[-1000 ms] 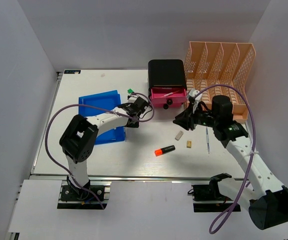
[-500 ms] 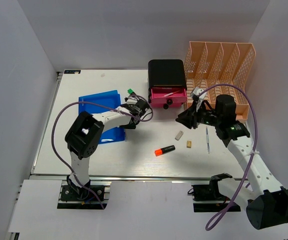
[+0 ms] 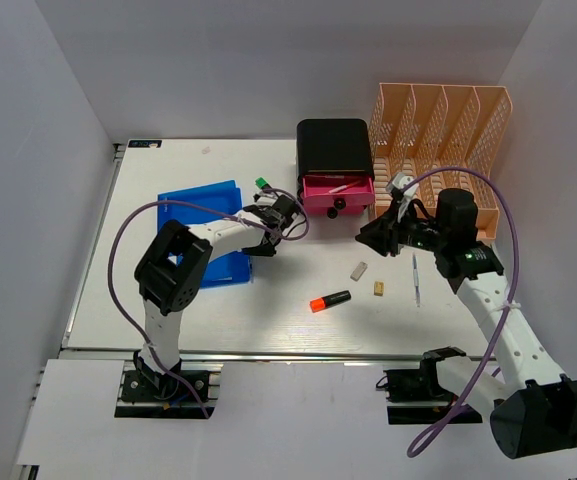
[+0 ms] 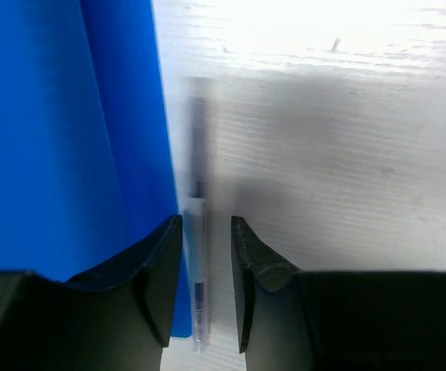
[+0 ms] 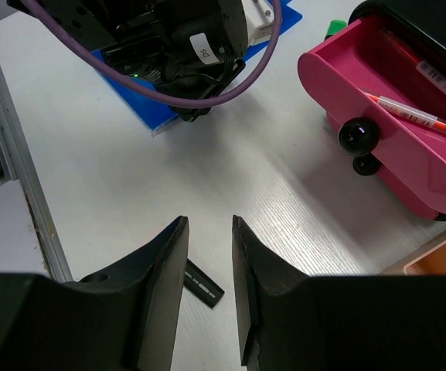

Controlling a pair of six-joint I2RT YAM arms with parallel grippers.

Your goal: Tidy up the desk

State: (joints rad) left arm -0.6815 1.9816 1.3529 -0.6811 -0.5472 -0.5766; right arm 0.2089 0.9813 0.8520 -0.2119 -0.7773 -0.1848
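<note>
Now | desk (image 3: pixel 218 315) long axis left-right | left fingers (image 4: pixel 161 278) spread astride pen (image 4: pixel 198 193) | right fingers (image 5: pixel 165 270) slightly apart

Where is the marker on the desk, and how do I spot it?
Start at the large white desk and find the pink plastic drawer open at its far side. In front of it, toward the near edge, lies a short marker: one end orange-red, the rest black; its neighbours are a grey block and a tan block.

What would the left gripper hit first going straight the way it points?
Likely the pen, lying on the desk beside the blue tray, between the open fingers of the left gripper; depth is unclear.
</note>
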